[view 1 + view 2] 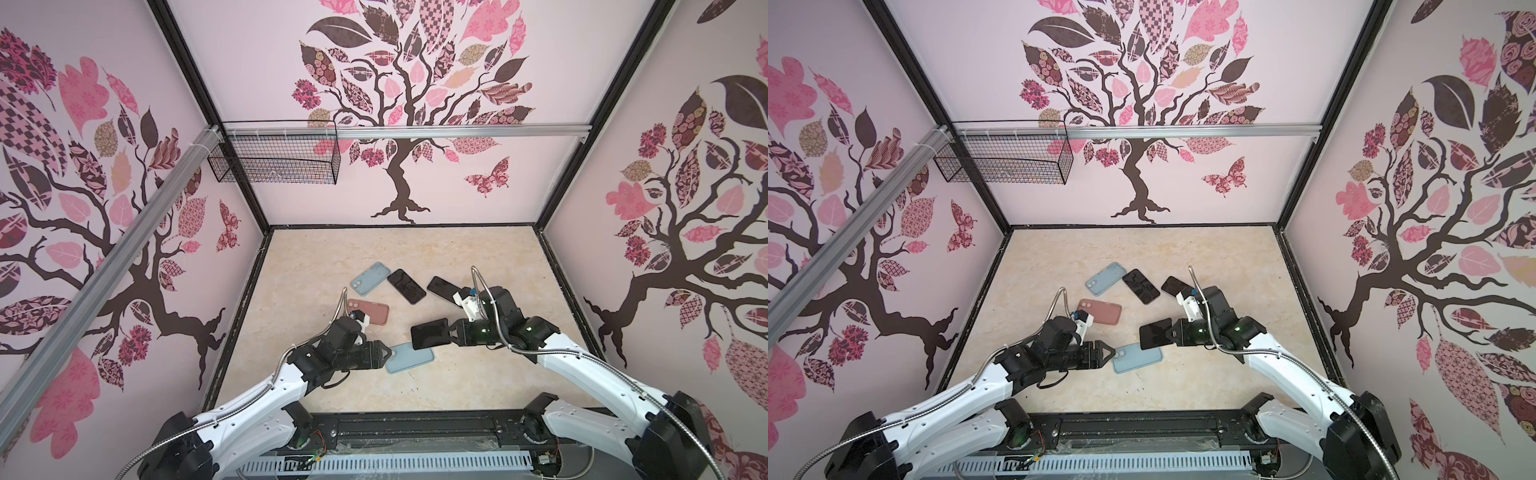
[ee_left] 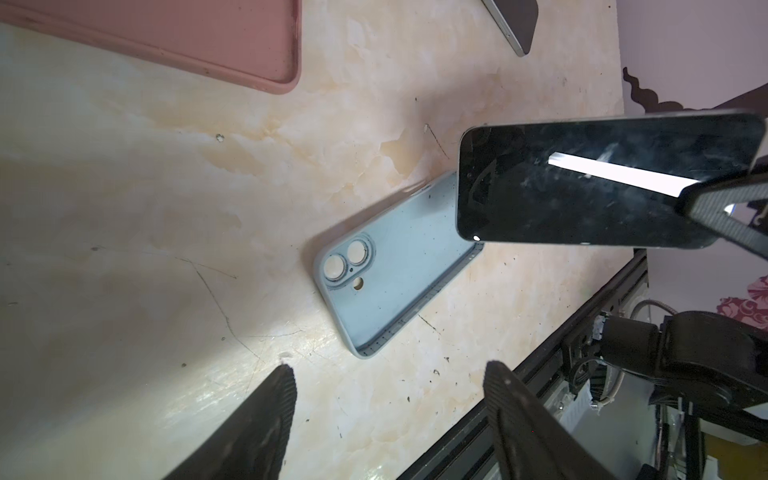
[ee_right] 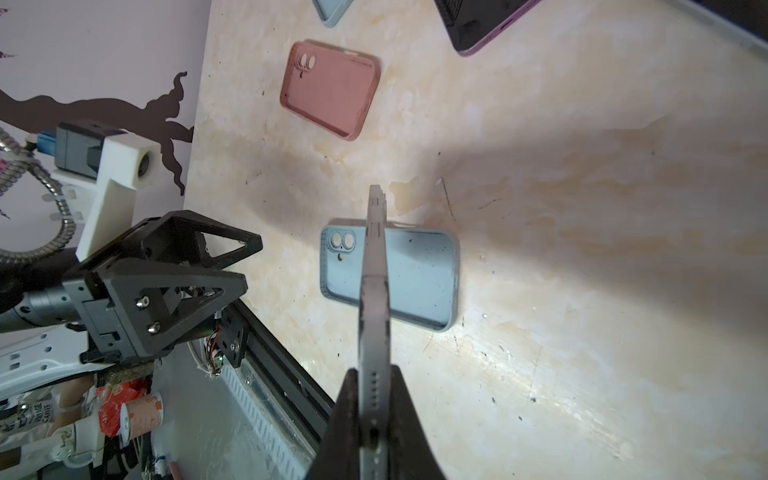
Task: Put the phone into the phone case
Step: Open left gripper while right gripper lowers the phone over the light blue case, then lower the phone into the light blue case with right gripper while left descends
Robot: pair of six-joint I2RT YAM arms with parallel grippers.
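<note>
step: align phone point(image 1: 430, 332) above blue case point(image 1: 409, 360), tabletop front | right jaws pinching phone; left jaws spread, empty | next, likely: level phone, lower into blue case

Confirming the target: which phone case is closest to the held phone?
The light-blue case nearest the robot's base, partly under the phone in the right end effector; the pink case and other blue case lie farther back.

Bright, edge-bowed views; glare streak on phone point(image 2: 602, 187); wrist foregrounds perhaps soft.
</note>
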